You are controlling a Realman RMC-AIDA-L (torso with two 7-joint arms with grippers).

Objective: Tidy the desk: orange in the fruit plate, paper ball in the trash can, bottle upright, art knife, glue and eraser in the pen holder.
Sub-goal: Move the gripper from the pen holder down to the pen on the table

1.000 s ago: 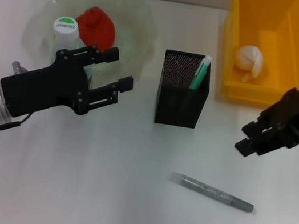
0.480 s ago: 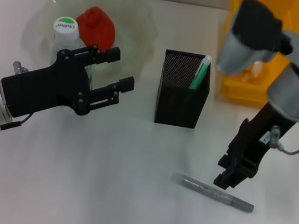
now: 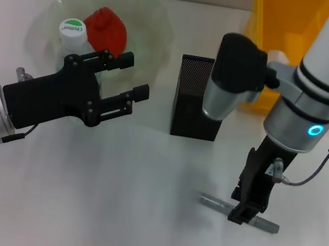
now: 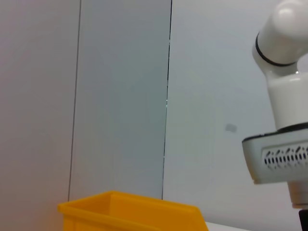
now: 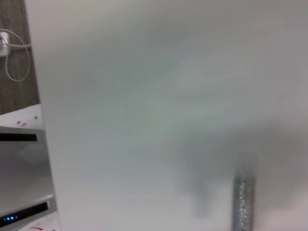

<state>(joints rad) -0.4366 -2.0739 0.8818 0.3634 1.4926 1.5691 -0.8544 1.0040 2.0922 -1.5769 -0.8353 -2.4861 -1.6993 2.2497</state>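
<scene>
Right claw [image 3: 244, 215] newly over art knife [image 3: 239, 213]

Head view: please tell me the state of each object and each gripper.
Bottle: upright, in front of the plate.
Red object: in the fruit plate.
Art knife: lying flat on the desk.
Pen holder: upright.
Left gripper: open, empty.
Right gripper: down at the art knife.

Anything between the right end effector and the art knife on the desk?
Nothing visible. The right end effector is right over the art knife, at its middle. The pen holder stands farther back, out of the way.
</scene>
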